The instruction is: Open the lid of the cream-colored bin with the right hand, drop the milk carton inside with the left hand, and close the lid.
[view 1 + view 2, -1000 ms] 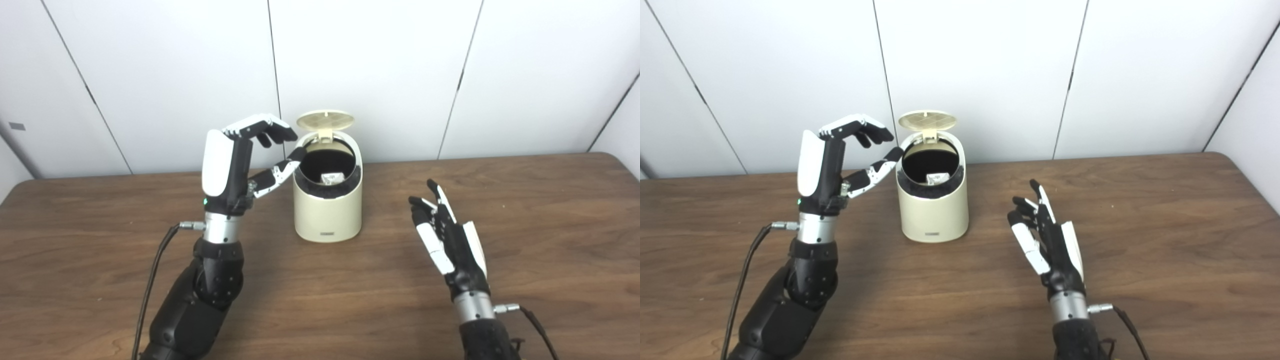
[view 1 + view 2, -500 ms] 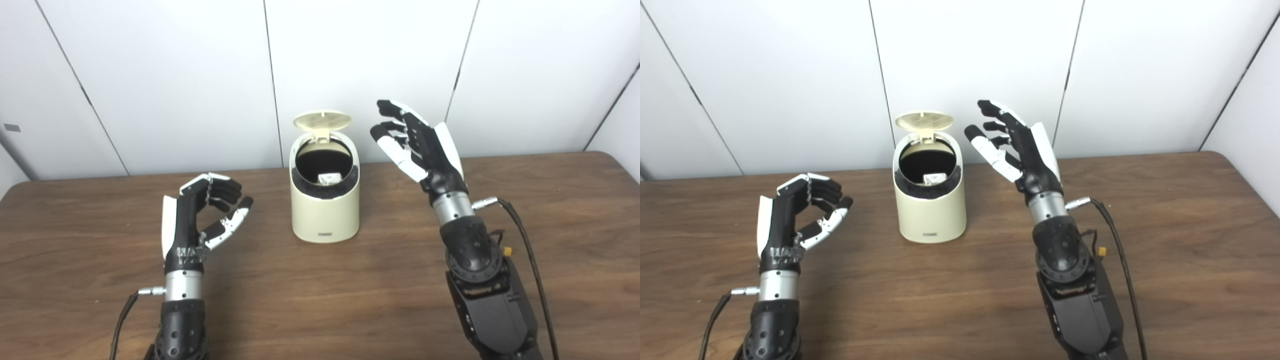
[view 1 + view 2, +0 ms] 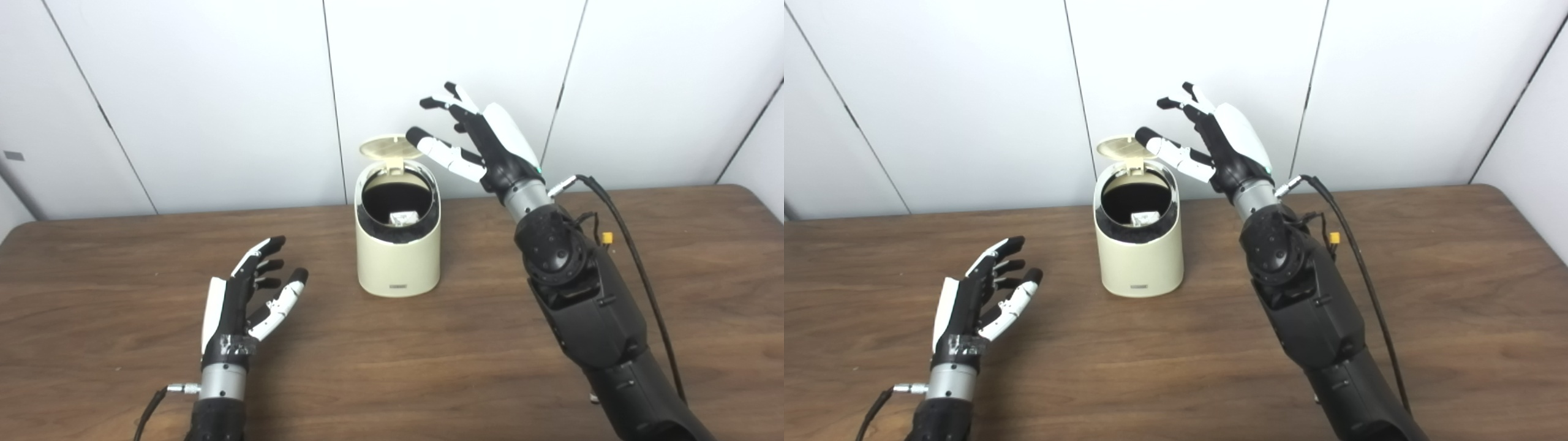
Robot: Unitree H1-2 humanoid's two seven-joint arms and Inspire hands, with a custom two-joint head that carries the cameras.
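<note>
lid looks thin, light, hinged | your right hand is spread, empty, thumb beside its edge | push its top down softly

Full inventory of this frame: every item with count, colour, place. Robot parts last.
Cream-colored plastic bin: 1, cream, centre of table, standing upright.
Round hinged lid: 1, cream, raised open at the bin's back rim.
Milk carton: 1, pale white, down inside the bin, only partly visible.
Wooden table: 1, dark brown, under everything.
Wall panels: white, behind the table.
Left hand: 1, black and white, open, low over the table left of the bin.
Right hand: 1, black and white, open, raised by the lid's right edge.
</note>
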